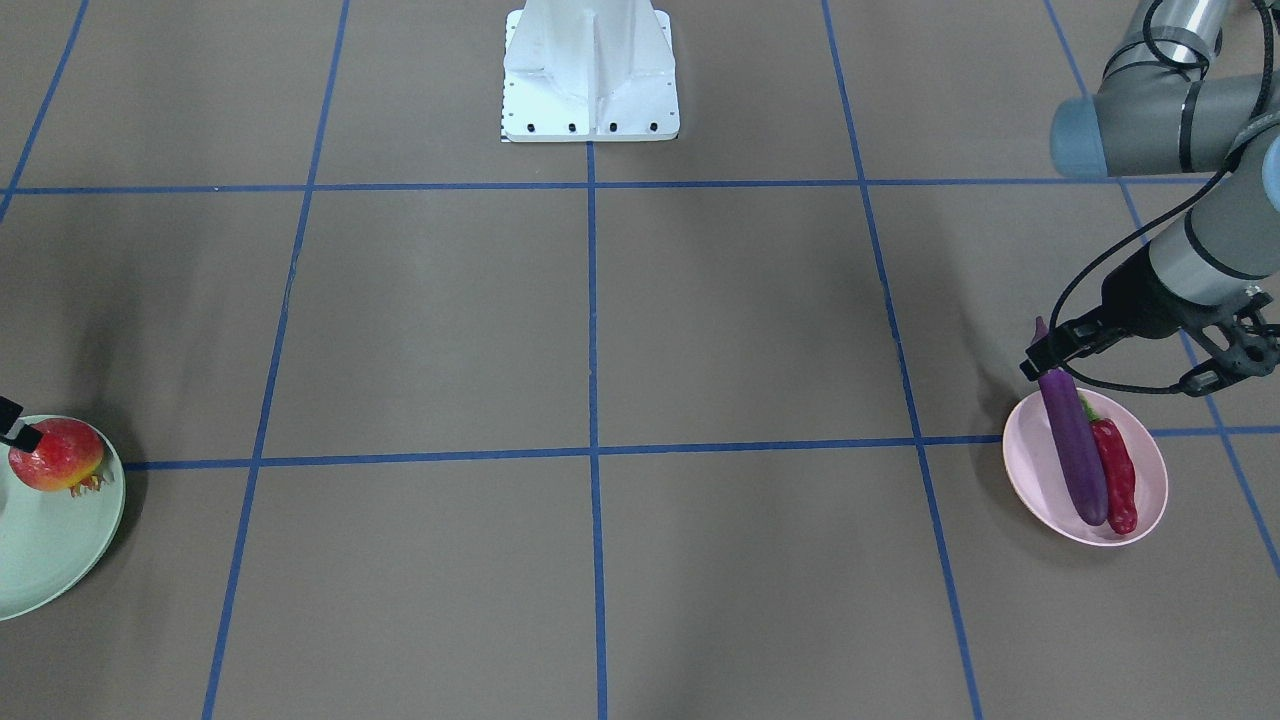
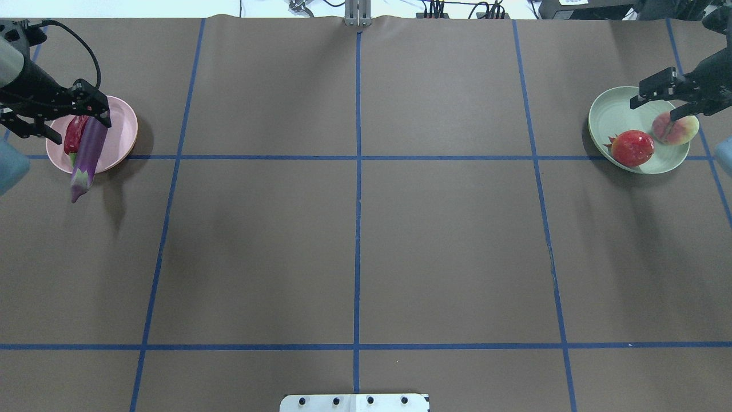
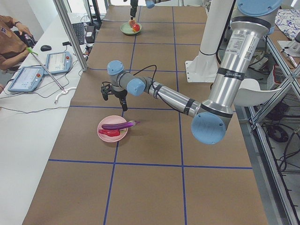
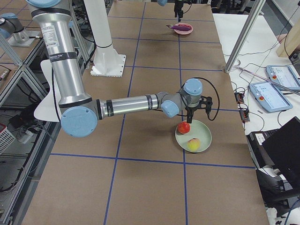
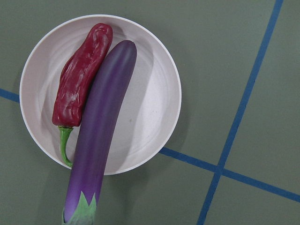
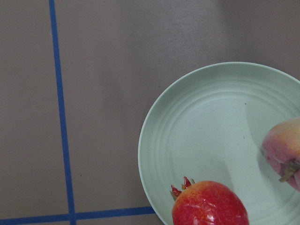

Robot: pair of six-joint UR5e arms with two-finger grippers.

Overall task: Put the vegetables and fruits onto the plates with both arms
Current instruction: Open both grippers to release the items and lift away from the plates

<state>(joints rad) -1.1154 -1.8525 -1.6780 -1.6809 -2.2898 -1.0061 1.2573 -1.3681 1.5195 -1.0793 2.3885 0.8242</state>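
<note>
The eggplant [image 5: 98,136] lies straight across the pink plate [image 5: 154,108]. Its rounded tip sits inside the far rim and its capped end pokes out past the near rim over the table [image 2: 354,240], most likely because it is longer than the plate is wide. The chili [image 5: 79,79] lies alongside it, touching it, wholly within the rim with its green stem curling towards the edge. The left gripper [image 2: 83,129] hangs above this plate with its jaws spread wide and nothing between them. The wrist view looks straight down on both vegetables with no finger in the way, which fits a claw raised clear above them. At the other end of the table the pomegranate [image 6: 208,206] and the peach [image 6: 283,150] sit in the green plate [image 6: 206,122], near each other but apart, both towards one side and leaving much of the dish bare. The right gripper [image 2: 652,110] hovers over that plate, also parted and empty. With vegetables on one plate and fruits on the other, sorted by arm and by kind, the placing looks finished. The overhanging eggplant is the one piece that could roll or tip off if nudged.
</note>
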